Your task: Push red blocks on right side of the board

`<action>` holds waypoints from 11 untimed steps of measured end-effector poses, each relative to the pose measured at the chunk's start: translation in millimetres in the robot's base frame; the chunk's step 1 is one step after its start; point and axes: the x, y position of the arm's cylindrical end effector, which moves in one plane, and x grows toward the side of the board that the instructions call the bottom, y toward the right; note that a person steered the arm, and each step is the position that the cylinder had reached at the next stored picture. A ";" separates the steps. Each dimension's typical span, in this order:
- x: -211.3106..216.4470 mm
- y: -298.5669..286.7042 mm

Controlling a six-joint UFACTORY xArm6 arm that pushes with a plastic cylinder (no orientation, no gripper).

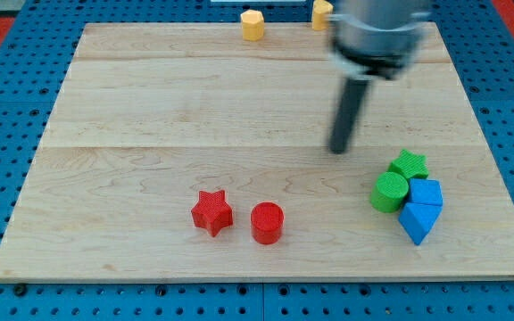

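A red star block (211,212) and a red cylinder block (267,222) lie side by side at the view's bottom, just left of centre, on the wooden board (150,107). My tip (339,149) is at the end of the dark rod, right of centre. It is above and to the right of the red cylinder, well apart from it, and up-left of the green and blue cluster.
A green star (409,163), a green cylinder (389,192) and two blue blocks (426,193) (418,221) cluster at the view's lower right. Two yellow blocks (252,24) (321,12) sit at the board's top edge. A blue pegboard surrounds the board.
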 end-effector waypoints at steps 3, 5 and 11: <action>111.2 -143.5; 151.6 -155.8; 119.9 9.6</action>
